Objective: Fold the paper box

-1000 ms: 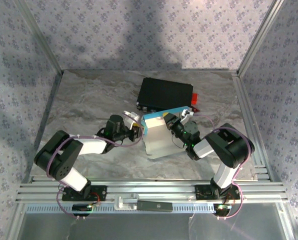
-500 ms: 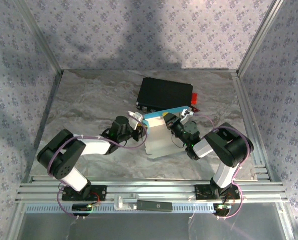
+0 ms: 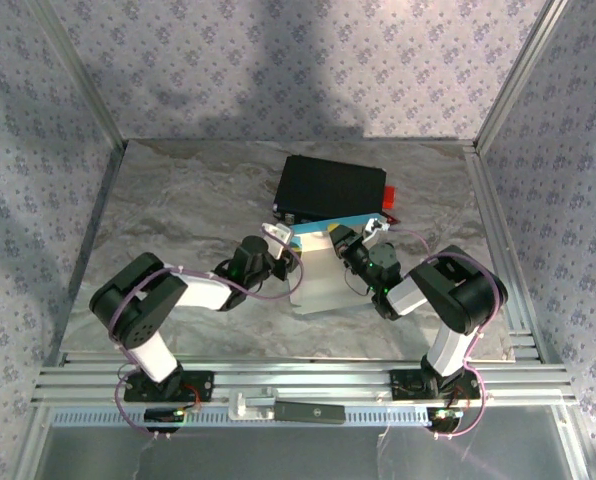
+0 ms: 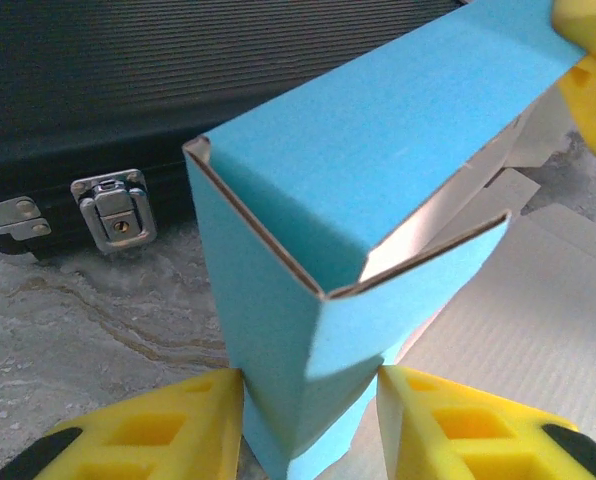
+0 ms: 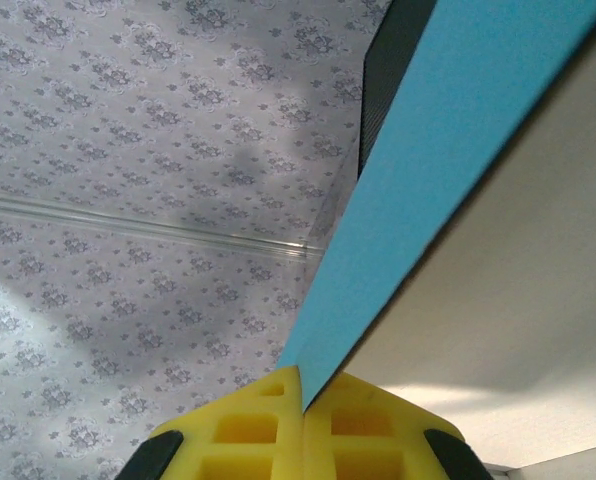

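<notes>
The paper box (image 3: 323,282) is half folded at the table's middle, cyan-blue outside and white inside. In the left wrist view a blue folded corner of the paper box (image 4: 358,170) stands upright, and my left gripper (image 4: 310,385) is open and straddles its lower edge, with one yellow finger (image 4: 168,420) against each side. My left gripper (image 3: 286,256) sits at the box's left edge. My right gripper (image 5: 303,385) is shut on the edge of a blue panel (image 5: 428,150) whose white inside (image 5: 518,300) faces right. It holds the box's far edge near its middle.
A black hard case (image 3: 333,188) with metal latches (image 4: 113,205) lies just behind the box, with a red part (image 3: 390,197) at its right end. Patterned walls and aluminium rails (image 3: 498,250) enclose the marbled table (image 3: 178,200).
My left arm has reached rightward up to the box's left corner, and its jaws have widened around it. The right gripper keeps its hold in place.
</notes>
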`<state>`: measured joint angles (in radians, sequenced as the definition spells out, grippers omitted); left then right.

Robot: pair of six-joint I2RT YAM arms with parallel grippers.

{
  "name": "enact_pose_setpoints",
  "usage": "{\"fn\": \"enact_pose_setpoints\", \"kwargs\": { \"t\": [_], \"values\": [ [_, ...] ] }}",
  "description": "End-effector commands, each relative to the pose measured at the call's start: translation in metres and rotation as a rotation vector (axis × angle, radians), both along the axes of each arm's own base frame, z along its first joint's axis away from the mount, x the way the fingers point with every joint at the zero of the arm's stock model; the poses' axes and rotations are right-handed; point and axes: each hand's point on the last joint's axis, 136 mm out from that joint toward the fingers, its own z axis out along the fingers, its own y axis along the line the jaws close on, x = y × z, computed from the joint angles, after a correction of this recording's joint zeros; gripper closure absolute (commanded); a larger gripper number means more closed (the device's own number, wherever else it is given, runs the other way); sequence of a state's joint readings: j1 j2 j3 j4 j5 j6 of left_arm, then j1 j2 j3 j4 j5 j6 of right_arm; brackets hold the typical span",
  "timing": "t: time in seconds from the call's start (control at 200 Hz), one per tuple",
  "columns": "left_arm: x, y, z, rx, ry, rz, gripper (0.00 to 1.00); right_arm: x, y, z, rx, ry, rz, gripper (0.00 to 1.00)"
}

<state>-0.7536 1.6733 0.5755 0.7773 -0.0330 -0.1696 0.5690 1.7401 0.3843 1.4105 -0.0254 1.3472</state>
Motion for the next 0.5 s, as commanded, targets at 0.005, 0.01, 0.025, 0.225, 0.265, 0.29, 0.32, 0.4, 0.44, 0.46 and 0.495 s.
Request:
{"fn": "enact_pose_setpoints", "kwargs": {
  "t": [0.005, 0.01, 0.025, 0.225, 0.265, 0.29, 0.32, 0.4, 0.44, 0.46, 0.495],
  "values": [
    [0.012, -0.01, 0.018, -0.056, -0.061, 0.03, 0.63, -0.012, 0.002, -0.053, -0.09, 0.165, 0.039, 1.0],
    [0.012, -0.01, 0.018, -0.056, -0.061, 0.032, 0.63, -0.012, 0.002, -0.053, -0.09, 0.165, 0.04, 1.0],
    [0.013, -0.01, 0.018, -0.057, -0.063, 0.037, 0.64, -0.013, 0.002, -0.054, -0.09, 0.166, 0.04, 1.0],
    [0.016, -0.019, 0.016, -0.064, -0.073, 0.065, 0.72, -0.012, 0.001, -0.054, -0.087, 0.17, 0.04, 1.0],
    [0.017, -0.02, 0.014, -0.064, -0.073, 0.07, 0.74, -0.011, 0.001, -0.054, -0.088, 0.17, 0.04, 1.0],
    [0.017, -0.021, 0.014, -0.066, -0.071, 0.074, 0.75, -0.011, 0.001, -0.054, -0.087, 0.17, 0.041, 1.0],
    [0.018, -0.022, 0.014, -0.068, -0.071, 0.078, 0.78, -0.011, 0.001, -0.053, -0.084, 0.169, 0.041, 1.0],
    [0.018, -0.025, 0.012, -0.069, -0.072, 0.077, 0.81, -0.011, 0.001, -0.054, -0.084, 0.171, 0.045, 1.0],
    [0.019, -0.026, 0.012, -0.07, -0.073, 0.08, 0.83, -0.01, 0.0, -0.054, -0.084, 0.171, 0.044, 1.0],
    [0.019, -0.027, 0.012, -0.07, -0.072, 0.08, 0.85, -0.011, 0.0, -0.054, -0.083, 0.173, 0.045, 1.0],
    [0.019, -0.029, 0.012, -0.069, -0.069, 0.083, 0.86, -0.01, 0.0, -0.054, -0.084, 0.173, 0.044, 1.0]
  ]
}}
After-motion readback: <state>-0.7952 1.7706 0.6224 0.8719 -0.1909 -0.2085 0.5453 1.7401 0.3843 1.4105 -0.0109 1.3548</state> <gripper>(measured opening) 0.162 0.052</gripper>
